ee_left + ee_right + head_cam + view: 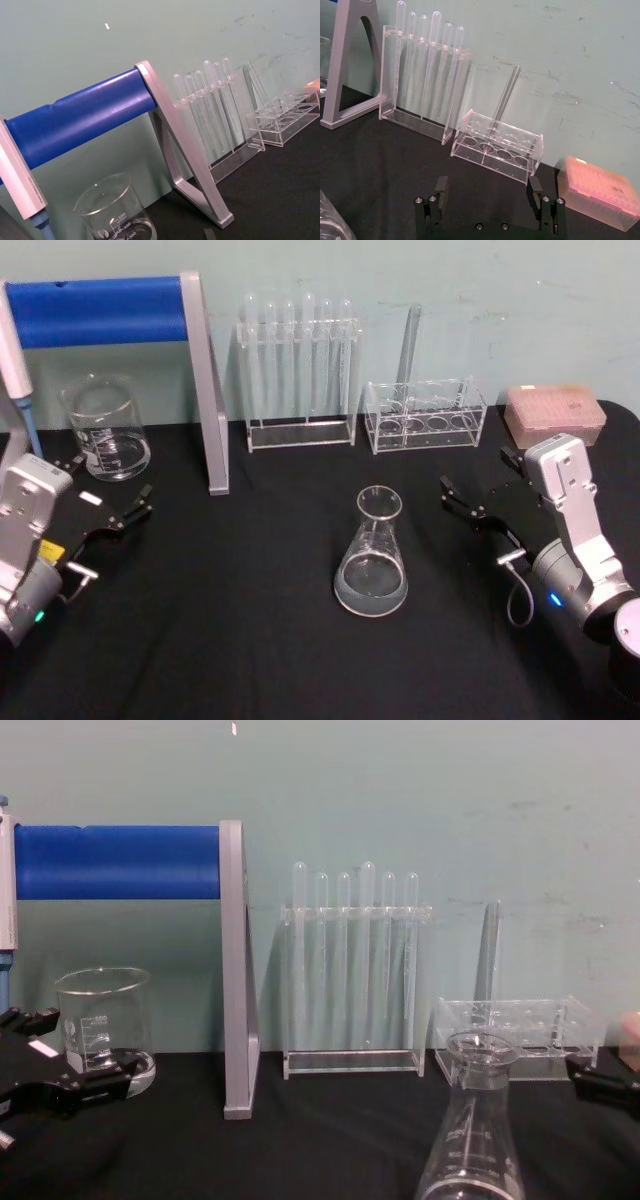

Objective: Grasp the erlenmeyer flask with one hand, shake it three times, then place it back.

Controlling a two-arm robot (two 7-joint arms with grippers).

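The erlenmeyer flask (372,555) stands upright on the black table, near the middle and a little to the right; it is clear glass with a wide base. The chest view shows the flask (478,1140) close up at lower right, and its base edge (327,225) shows in the right wrist view. My right gripper (478,475) hovers open just right of the flask and apart from it; its two black fingers (441,185) are spread wide with nothing between them. My left gripper (105,485) rests open at the far left, beside the beaker.
A glass beaker (105,430) stands at back left, under a blue-barred grey stand (210,390). Along the back wall are a test tube rack (300,370), a low clear rack (425,415) holding one tube, and a pink tip box (555,412).
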